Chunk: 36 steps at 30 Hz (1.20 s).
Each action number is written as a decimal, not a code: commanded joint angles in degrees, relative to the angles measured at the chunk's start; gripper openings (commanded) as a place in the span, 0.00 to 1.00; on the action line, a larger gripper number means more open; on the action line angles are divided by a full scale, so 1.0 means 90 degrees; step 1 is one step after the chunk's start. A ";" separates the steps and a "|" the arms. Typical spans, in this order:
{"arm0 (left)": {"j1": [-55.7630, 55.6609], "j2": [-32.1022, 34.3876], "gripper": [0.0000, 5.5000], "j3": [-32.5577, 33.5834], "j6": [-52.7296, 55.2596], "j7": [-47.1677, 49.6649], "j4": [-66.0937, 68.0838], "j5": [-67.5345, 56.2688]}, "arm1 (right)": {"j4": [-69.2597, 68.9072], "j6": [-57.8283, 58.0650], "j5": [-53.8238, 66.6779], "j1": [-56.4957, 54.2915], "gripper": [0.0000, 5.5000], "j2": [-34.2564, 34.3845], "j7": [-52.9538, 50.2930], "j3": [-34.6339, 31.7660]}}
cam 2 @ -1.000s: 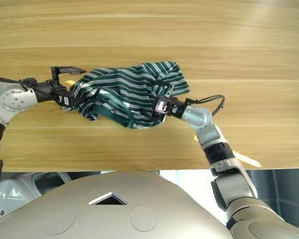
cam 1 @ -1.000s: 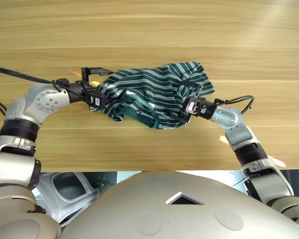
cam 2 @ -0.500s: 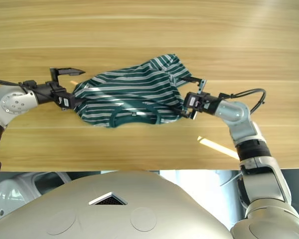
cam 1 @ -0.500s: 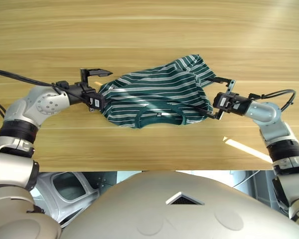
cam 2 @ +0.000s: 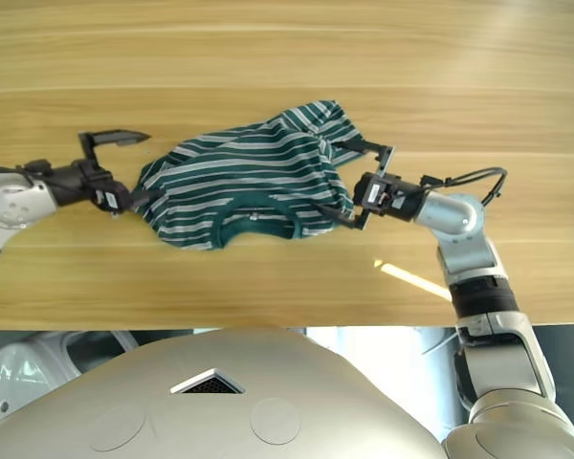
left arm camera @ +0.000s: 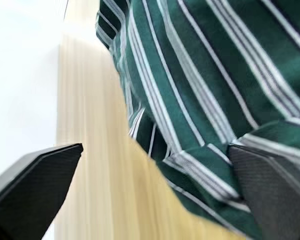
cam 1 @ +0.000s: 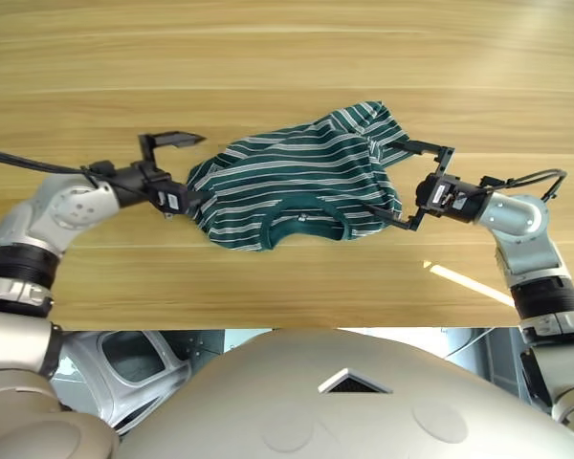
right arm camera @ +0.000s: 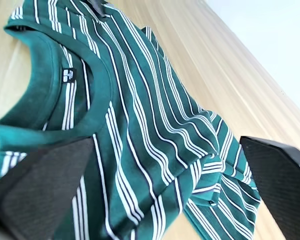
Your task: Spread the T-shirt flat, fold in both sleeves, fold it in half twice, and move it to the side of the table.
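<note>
While both jaws gape wide on nothing, the green white-striped T-shirt (cam 1: 297,177) lies rumpled between them.

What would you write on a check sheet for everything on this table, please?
Surface: wooden table, a sunlight streak near its front edge.
Job's things: green striped T-shirt lying rumpled, collar toward the robot, not folded.
Clutter: nothing seen.
Grippers: left gripper open at the shirt's left edge; right gripper open, fingers straddling its right edge.
Cables: black cable along left arm; looped cable by right wrist.
Surroundings: a grey chair-like object on the floor past the table's front edge.
</note>
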 commanded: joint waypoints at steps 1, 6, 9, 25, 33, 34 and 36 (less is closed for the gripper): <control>-0.0306 0.0429 0.98 0.0560 -0.0007 0.0165 -0.0130 -0.0019 | -0.0147 0.0078 0.0094 0.0135 0.98 0.0004 0.0144 -0.0063; 0.0268 0.0633 0.98 0.0606 -0.0031 -0.0418 -0.1270 -0.1010 | -0.0358 0.0041 0.0037 0.0420 0.98 -0.0162 0.0389 -0.0042; 0.1070 0.0391 0.98 -0.0097 0.0188 -0.1094 -0.2450 -0.1756 | -0.0590 0.0015 -0.0040 0.0661 0.98 -0.0369 0.0660 0.0042; 0.1165 -0.0368 0.98 -0.0814 0.0935 -0.2145 -0.1961 -0.0909 | -0.0129 0.0432 -0.1551 0.0578 0.98 -0.0503 0.0224 0.0450; 0.1288 -0.0243 0.98 -0.0890 0.1022 -0.2364 -0.2012 -0.0770 | 0.0077 0.0363 -0.1958 0.0263 0.82 -0.0248 -0.0234 0.0867; 0.1299 -0.0234 0.98 -0.0884 0.1037 -0.2375 -0.2044 -0.0781 | 0.0058 0.0341 -0.1951 0.0285 0.76 -0.0260 -0.0217 0.0912; 0.1320 -0.0222 0.98 -0.0876 0.1074 -0.2389 -0.2095 -0.0791 | 0.0015 0.0305 -0.1923 0.0328 0.69 -0.0293 -0.0174 0.0977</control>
